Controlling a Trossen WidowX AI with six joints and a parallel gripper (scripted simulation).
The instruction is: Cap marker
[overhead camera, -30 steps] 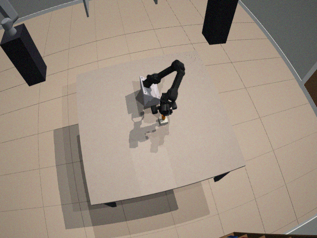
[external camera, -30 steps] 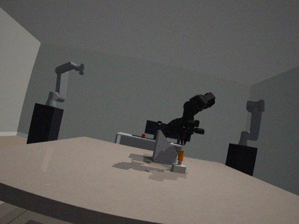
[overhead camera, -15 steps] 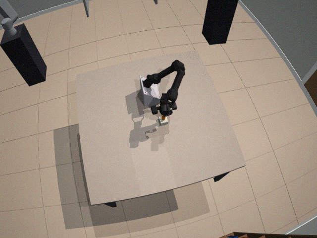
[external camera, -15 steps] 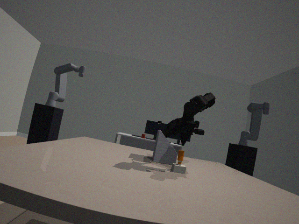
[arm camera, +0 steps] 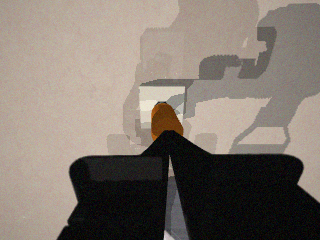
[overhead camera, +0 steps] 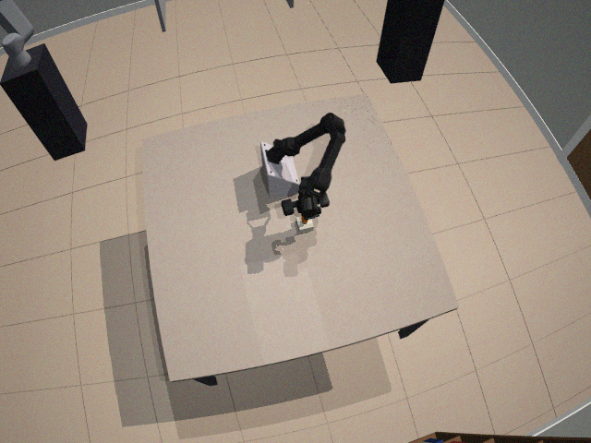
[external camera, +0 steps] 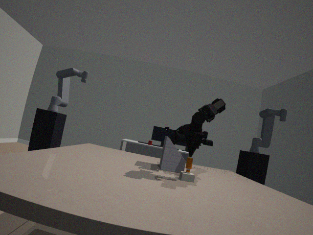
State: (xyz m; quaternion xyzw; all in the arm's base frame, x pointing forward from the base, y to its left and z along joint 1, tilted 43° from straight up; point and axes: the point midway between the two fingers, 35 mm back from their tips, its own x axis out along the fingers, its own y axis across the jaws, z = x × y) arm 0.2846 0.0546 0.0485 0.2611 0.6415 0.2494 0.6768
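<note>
On the beige counter the orange plastic cap sits on the marker, black fingers pressed together above it for pushing down; retreat remains.

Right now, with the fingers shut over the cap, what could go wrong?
1. The shut gripper holds nothing and bears on the orange cap with its tips; an off-centre push could slide off instead of seating it.
2. A sideways push might tip the marker in the small holder block.
3. Whether the cap is fully on cannot be told, so pulling away now may leave it loose.
</note>
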